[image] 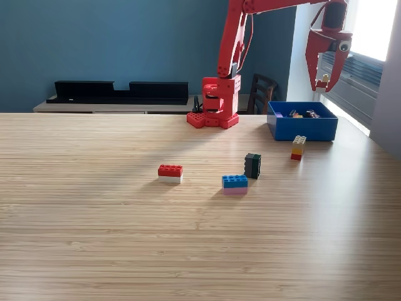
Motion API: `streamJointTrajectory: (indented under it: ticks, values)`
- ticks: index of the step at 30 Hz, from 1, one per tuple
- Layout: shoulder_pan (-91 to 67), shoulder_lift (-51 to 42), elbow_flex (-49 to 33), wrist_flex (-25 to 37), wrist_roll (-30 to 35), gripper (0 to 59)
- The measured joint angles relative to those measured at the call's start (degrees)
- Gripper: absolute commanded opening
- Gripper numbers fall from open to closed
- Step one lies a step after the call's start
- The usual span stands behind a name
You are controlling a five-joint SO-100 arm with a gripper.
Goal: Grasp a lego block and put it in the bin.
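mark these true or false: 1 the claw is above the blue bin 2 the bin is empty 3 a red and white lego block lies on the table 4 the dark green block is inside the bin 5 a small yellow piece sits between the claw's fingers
1. The claw hangs above the blue bin: true.
2. The bin is empty: false, a few small pieces show inside it.
3. A red and white block lies on the table: true.
4. The dark green block is inside the bin: false, it stands on the table beside the blue and pink block.
5. A small yellowish piece sits between the claw's fingers: true, though whether it is gripped or falling is unclear.
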Motion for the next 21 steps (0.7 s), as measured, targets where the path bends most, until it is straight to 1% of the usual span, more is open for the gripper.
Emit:
streamJointTrajectory:
  ticks: [5, 8, 10, 12, 13, 14, 15, 16, 18, 20, 21]
  values:
    - [-3.78, 0.44, 6.06, 0.00, -1.32, 0.0]
    - [-5.01, 0.44, 8.17, 0.00, -1.85, 0.0]
    - [-5.45, 0.44, 8.79, 0.00, -2.20, 1.5]
    - [-5.80, 0.44, 9.05, 0.00, -2.37, 13.4]
    - [-5.98, 0.44, 9.14, 0.00, -2.64, 20.6]
    - [-6.15, 0.44, 9.23, 0.00, -2.90, 25.7]
    - [-6.33, 0.44, 9.40, 0.00, -3.16, 29.0]
    - [-6.42, 0.53, 9.49, 0.00, -3.43, 31.6]
    - [-6.42, 0.53, 9.58, 0.00, -3.69, 33.0]
    - [-6.42, 0.53, 9.58, 0.00, -3.69, 32.5]
    - [-6.42, 0.53, 9.58, 0.00, -3.69, 31.1]
